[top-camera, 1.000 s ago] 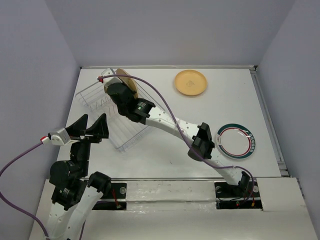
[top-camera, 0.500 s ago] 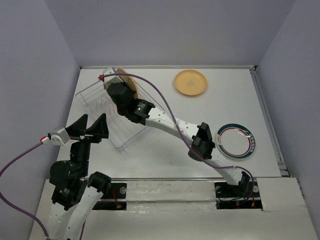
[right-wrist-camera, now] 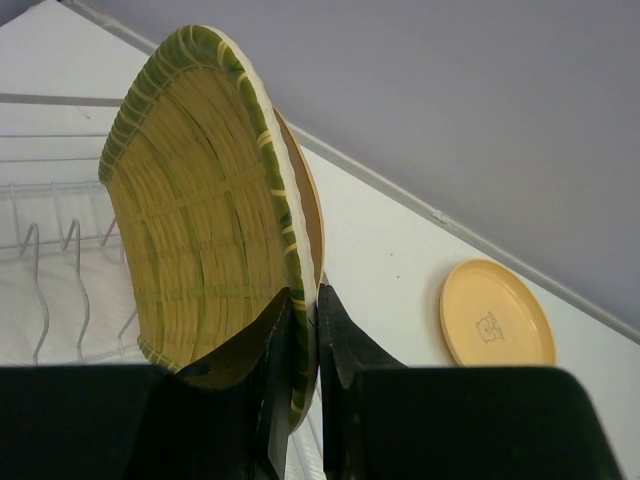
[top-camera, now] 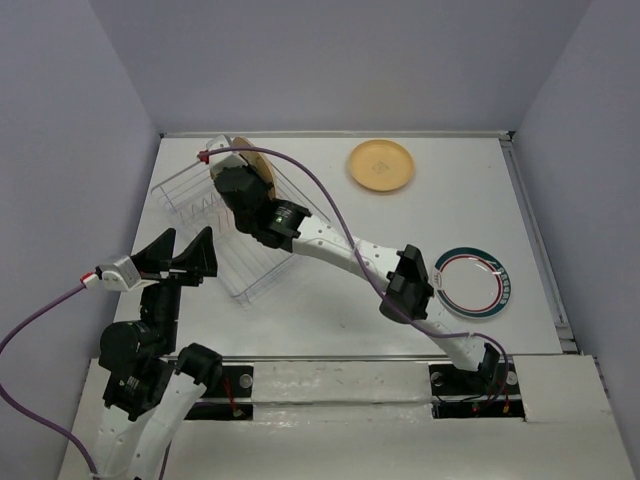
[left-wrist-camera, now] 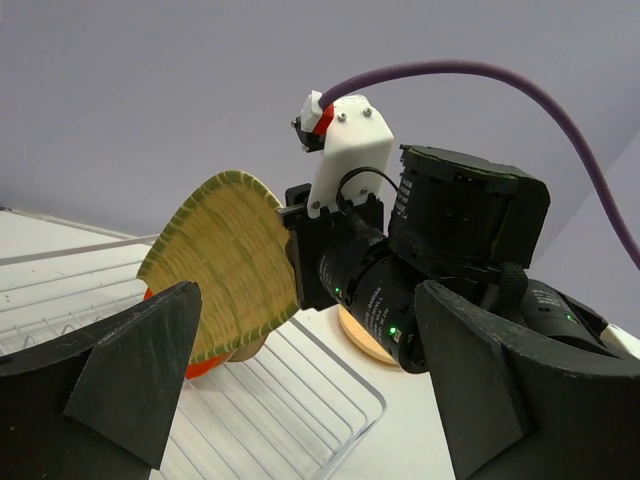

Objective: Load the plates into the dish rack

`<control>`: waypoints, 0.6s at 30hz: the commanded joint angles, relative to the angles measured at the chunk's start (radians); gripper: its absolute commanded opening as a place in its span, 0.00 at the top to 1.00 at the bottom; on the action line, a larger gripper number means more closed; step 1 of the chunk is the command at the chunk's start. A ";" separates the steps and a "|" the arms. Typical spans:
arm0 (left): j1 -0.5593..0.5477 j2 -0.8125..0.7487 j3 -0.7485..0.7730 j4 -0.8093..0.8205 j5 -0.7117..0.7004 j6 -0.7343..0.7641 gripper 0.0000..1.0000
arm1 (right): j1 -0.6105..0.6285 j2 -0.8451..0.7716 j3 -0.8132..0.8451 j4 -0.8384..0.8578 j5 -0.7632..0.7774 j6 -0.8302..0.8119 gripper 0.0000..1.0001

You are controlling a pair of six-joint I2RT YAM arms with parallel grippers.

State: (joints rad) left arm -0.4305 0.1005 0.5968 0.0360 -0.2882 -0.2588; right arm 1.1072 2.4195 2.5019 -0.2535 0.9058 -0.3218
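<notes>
My right gripper (top-camera: 240,170) reaches across to the far end of the wire dish rack (top-camera: 215,250). It is shut on the rim of the squarish ribbed yellow plate (right-wrist-camera: 200,230), which it holds upright over the rack, its jaws (right-wrist-camera: 305,340) pinching the lower edge. A tan plate's rim (right-wrist-camera: 312,215) stands right behind the yellow plate. A bit of the red-orange plate (left-wrist-camera: 203,366) shows low in the rack. My left gripper (top-camera: 188,238) is open and empty at the rack's near left side, its view looking along the rack (left-wrist-camera: 300,400).
A round tan plate (top-camera: 381,165) lies flat at the far middle of the table, also seen in the right wrist view (right-wrist-camera: 497,315). A white plate with green and red rim rings (top-camera: 472,281) lies at the right. Upright rack prongs (right-wrist-camera: 50,270) stand left of the yellow plate.
My right gripper with the yellow plate has shifted very slightly over the rack's far end. The left arm has not moved.
</notes>
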 commanded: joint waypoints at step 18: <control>0.003 -0.015 0.006 0.039 -0.002 0.013 0.01 | 0.005 -0.013 0.047 0.120 0.041 0.020 0.93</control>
State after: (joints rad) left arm -0.4305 0.1001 0.5968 0.0360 -0.2882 -0.2588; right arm 1.1076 2.3821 2.4527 -0.2459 0.9169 -0.2966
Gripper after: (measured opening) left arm 0.990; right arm 0.175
